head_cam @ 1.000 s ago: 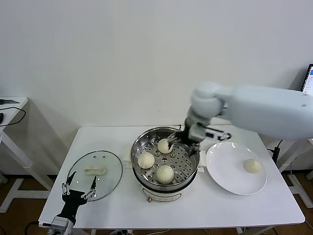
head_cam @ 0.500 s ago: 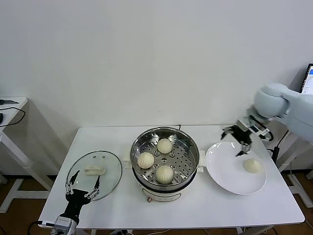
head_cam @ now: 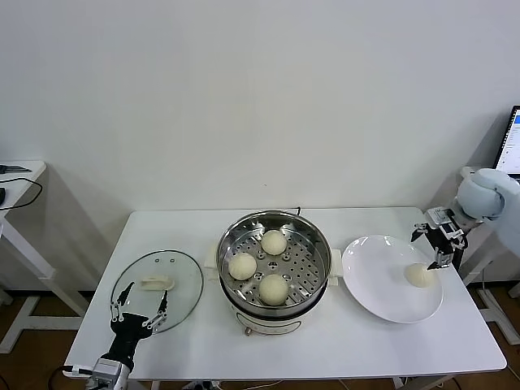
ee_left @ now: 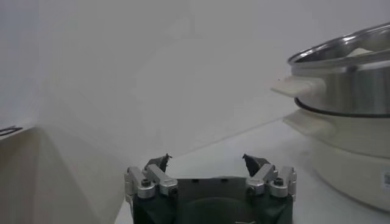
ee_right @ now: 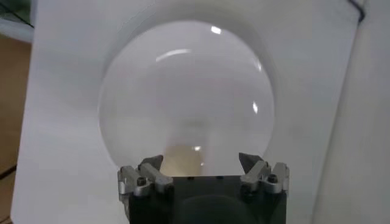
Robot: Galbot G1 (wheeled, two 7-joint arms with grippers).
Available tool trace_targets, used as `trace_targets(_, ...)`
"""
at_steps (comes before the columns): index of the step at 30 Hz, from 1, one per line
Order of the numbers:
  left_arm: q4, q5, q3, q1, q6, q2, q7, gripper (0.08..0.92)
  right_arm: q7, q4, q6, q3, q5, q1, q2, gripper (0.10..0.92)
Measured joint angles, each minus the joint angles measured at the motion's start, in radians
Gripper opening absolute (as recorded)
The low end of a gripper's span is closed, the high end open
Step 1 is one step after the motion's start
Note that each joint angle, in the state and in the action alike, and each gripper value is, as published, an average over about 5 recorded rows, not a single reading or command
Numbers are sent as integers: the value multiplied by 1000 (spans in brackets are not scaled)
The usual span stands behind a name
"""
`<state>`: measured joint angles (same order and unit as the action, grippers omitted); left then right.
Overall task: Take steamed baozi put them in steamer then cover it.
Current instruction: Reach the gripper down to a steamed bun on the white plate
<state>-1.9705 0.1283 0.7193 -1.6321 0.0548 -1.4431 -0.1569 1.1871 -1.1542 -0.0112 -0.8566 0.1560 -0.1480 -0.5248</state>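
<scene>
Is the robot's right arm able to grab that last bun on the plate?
Probably yes. The right gripper is open just above the bun, which sits alone on the white plate with nothing over it.

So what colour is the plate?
White, the plate; best seen in the head view.

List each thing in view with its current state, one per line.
Steamer: uncovered, three baozi on its tray.
Fourth baozi: on the white plate.
Cover: flat on the table, left of the steamer.
Right gripper: open, above the fourth baozi.
Left gripper: open, near the cover.
</scene>
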Motion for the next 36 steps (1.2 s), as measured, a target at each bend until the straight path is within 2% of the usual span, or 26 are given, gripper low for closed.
trace_targets(13, 5, 0, 4, 1, -2, -2, 2, 823, -30, 129, -19, 178, 112, 178, -66, 823)
trace_targets(32, 6, 0, 12, -7, 0, -1, 1, 823, -49, 208, -46, 271, 194, 266, -128, 823)
trace_targets(36, 6, -1, 13, -6, 0, 0, 1, 823, -49, 215, -48, 277, 204, 271, -137, 764)
